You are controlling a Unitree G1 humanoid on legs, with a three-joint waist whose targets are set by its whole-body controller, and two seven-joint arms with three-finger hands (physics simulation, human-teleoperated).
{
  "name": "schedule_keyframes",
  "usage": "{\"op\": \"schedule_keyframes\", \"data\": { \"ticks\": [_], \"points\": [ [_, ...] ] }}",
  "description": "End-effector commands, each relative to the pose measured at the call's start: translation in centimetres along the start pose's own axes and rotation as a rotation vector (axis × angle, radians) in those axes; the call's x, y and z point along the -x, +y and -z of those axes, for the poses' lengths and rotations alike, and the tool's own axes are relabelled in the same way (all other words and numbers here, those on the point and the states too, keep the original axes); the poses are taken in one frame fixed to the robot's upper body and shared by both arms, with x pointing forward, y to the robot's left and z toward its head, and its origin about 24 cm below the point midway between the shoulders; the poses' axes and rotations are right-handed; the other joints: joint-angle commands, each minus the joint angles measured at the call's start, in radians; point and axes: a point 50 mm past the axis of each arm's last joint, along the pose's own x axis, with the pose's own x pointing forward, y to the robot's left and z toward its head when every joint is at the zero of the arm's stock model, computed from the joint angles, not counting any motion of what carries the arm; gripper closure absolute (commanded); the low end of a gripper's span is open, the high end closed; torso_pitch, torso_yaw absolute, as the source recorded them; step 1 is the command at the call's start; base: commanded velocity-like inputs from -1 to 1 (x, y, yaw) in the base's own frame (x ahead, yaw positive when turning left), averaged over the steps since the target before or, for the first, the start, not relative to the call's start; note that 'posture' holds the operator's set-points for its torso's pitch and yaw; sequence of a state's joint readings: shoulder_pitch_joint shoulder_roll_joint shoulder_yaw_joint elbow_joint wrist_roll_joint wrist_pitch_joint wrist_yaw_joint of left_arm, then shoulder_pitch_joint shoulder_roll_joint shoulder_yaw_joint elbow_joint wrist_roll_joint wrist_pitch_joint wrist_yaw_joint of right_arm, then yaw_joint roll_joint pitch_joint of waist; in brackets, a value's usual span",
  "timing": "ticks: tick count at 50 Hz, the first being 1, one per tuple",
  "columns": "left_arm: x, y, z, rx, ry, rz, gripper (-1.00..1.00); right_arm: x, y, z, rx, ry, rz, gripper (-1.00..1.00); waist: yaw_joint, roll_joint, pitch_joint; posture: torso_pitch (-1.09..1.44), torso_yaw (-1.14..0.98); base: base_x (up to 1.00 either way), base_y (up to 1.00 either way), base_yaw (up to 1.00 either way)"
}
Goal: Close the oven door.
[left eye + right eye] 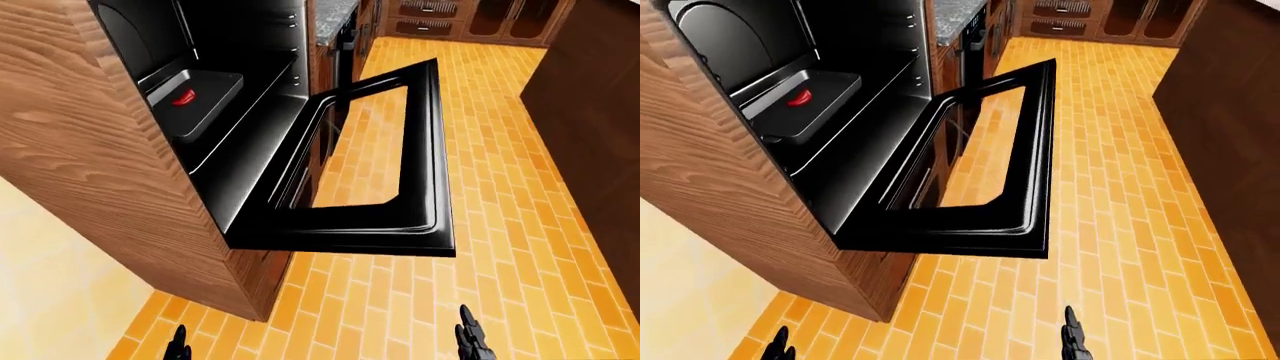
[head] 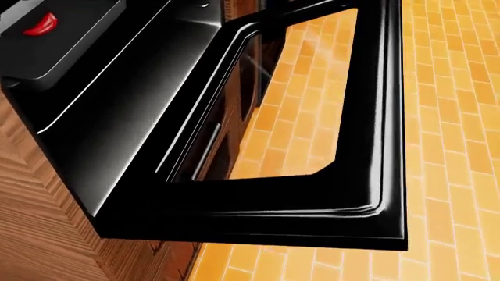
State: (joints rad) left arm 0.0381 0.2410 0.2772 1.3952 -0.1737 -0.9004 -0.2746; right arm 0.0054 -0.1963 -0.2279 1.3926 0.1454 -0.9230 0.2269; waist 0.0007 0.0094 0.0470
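— Where are your hands?

— My left hand (image 1: 178, 343) only pokes its dark fingertips over the bottom edge of the left-eye view, low on the left. I cannot tell whether the fingers are spread or curled. It touches nothing that I can see.

— And moving rightwards from there?

— Above that hand stands the wooden cabinet (image 1: 90, 150) that houses the oven. Its side panel fills the left part of the view. Inside the dark oven cavity (image 1: 855, 112) sits a grey baking tray (image 1: 805, 105) with a small red item (image 1: 798, 98) lying on it; too small for me to name.

— The door?

— The oven door (image 1: 385, 217) is partly open, its free edge tilted up above level, hinged at the cavity's lower lip and reaching out to the right over the orange brick floor (image 1: 500, 247). Its frame is glossy black, and through the glass pane (image 2: 305, 99) I see the bricks below. In the head view the door fills most of the picture.

— And your other hand?

— My right hand (image 1: 472, 337) shows at the bottom edge, right of centre, below the door's free edge and well apart from it. Just a few dark fingers are in view, so I cannot tell how wide it stands. A dark wooden unit (image 1: 590, 127) closes off the right side.
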Motion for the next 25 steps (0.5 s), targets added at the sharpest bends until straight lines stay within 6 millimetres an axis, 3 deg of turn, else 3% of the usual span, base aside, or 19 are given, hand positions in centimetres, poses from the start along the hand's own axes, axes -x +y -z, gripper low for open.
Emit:
{"op": "schedule_keyframes", "data": {
  "ticks": [1, 3, 5, 7, 11, 14, 17, 19, 20, 22, 25],
  "points": [
    [-0.26, 0.12, -0.57, -0.01, -0.038, 0.001, -1.0, -0.45, -0.64, -0.98, 0.012, -0.06, 0.024, -1.0, 0.0, -0.005, -0.005, 0.0, 0.0, 0.08, 0.13, 0.0],
    [-0.25, 0.12, -0.56, -0.01, -0.037, 0.002, -1.0, -0.46, -0.61, -0.99, 0.012, -0.06, 0.024, -1.0, 0.0, -0.035, -0.006, 0.0, 0.0, 0.08, 0.14, 0.0],
    [-0.24, 0.13, -0.56, -0.01, -0.037, 0.001, -1.0, -0.44, -0.62, -0.97, 0.012, -0.06, 0.024, -1.0, -0.003, -0.087, -0.019, 0.0, 0.0, 0.08, 0.14, 0.0],
    [-0.25, 0.13, -0.57, -0.01, -0.038, 0.001, -1.0, -0.43, -0.62, -0.97, 0.012, -0.06, 0.025, -1.0, -0.014, -0.055, -0.014, 0.0, 0.0, 0.08, 0.14, 0.0],
    [-0.24, 0.12, -0.56, -0.01, -0.037, 0.001, -1.0, -0.45, -0.63, -0.98, 0.012, -0.061, 0.026, -1.0, -0.014, -0.05, -0.019, 0.0, 0.0, 0.08, 0.14, 0.0],
    [-0.22, 0.11, -0.54, -0.01, -0.037, -0.001, -1.0, -0.44, -0.62, -0.97, 0.012, -0.06, 0.025, -1.0, -0.012, -0.021, -0.011, 0.0, 0.0, 0.09, 0.14, 0.0],
    [-0.23, 0.14, -0.53, -0.009, -0.036, -0.002, -1.0, -0.46, -0.59, -0.98, 0.012, -0.061, 0.024, -1.0, -0.014, 0.029, -0.009, 0.0, 0.0, 0.09, 0.14, 0.0],
    [-0.2, 0.2, -0.49, -0.003, -0.033, -0.005, -1.0, -0.44, -0.61, -0.97, 0.012, -0.06, 0.025, -1.0, -0.008, 0.098, -0.028, 0.0, 0.0, 0.08, 0.14, 0.0],
    [-0.17, 0.23, -0.45, 0.0, -0.031, -0.007, -1.0, -0.45, -0.63, -0.98, 0.012, -0.06, 0.025, -1.0, 0.0, 0.048, -0.02, 0.0, 0.0, 0.09, 0.14, 0.0],
    [-0.15, 0.28, -0.4, 0.004, -0.027, -0.01, -1.0, -0.48, -0.61, -0.99, 0.013, -0.061, 0.025, -1.0, 0.004, 0.053, -0.01, 0.0, 0.0, 0.08, 0.14, 0.0],
    [0.09, 0.37, -0.04, 0.012, -0.005, -0.015, -1.0, -0.47, -0.64, -0.98, 0.011, -0.059, 0.025, -1.0, 0.005, 0.032, -0.013, 0.0, 0.0, 0.08, 0.14, 0.0]
  ]
}}
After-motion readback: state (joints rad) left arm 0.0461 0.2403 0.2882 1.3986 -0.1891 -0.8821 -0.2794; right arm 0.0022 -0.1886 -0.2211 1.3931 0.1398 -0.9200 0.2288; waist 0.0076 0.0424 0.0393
